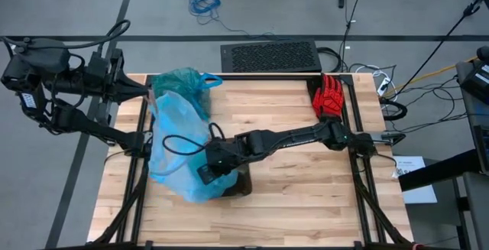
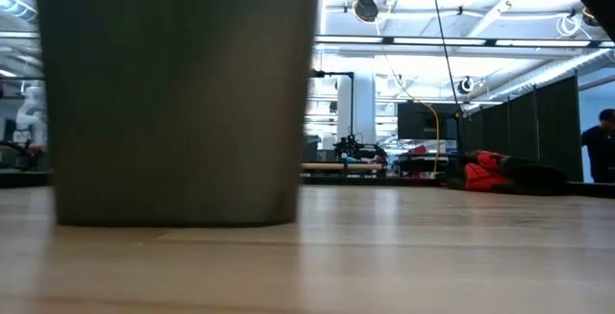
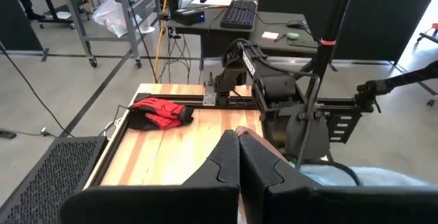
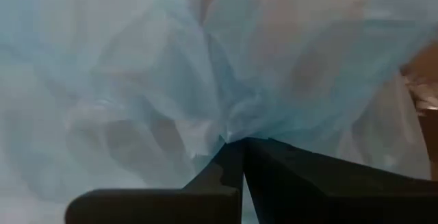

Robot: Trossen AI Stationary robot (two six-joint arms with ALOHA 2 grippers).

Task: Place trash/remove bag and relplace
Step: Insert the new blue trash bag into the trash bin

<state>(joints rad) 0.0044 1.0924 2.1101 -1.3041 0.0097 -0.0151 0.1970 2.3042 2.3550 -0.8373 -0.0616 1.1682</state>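
Two bags on the table, both toward the left half. Nearest the front edge in the high view: the brown bin (image 1: 238,184), mostly covered by the right arm's wrist; in the low view the bin (image 2: 178,93) fills the left side, standing upright on the wooden table (image 1: 306,189). The pale sky-blue bag (image 1: 177,147) is draped over and beside the bin, spreading leftward. Right gripper (image 1: 212,175) reaches across from the right side to the bin; right wrist view shows its fingers (image 4: 274,176) pressed fully together, pinching a gathered fold of the sky-blue bag (image 4: 205,66), plastic bunched right at the tips. Behind that, toward the table's far left corner, the dark teal-green bag (image 1: 180,84) lies crumpled, touching the far end of the sky-blue one, a bright blue handle loop (image 1: 212,80) sticking out to its right. Left gripper (image 1: 145,89) sits just beside the teal bag on its left; left wrist view shows its fingers (image 3: 226,159) closed tight against each other, a thin tan-pink strip of plastic showing at the tips. Can't tell from the high view whether the tips touch the teal bag. Far right corner: red glove (image 1: 331,97) lying flat by the frame rail, well apart from both bags. Beyond the table: a black perforated box (image 1: 270,56) on the floor and loose cables. Trash scraps not visible in any view.
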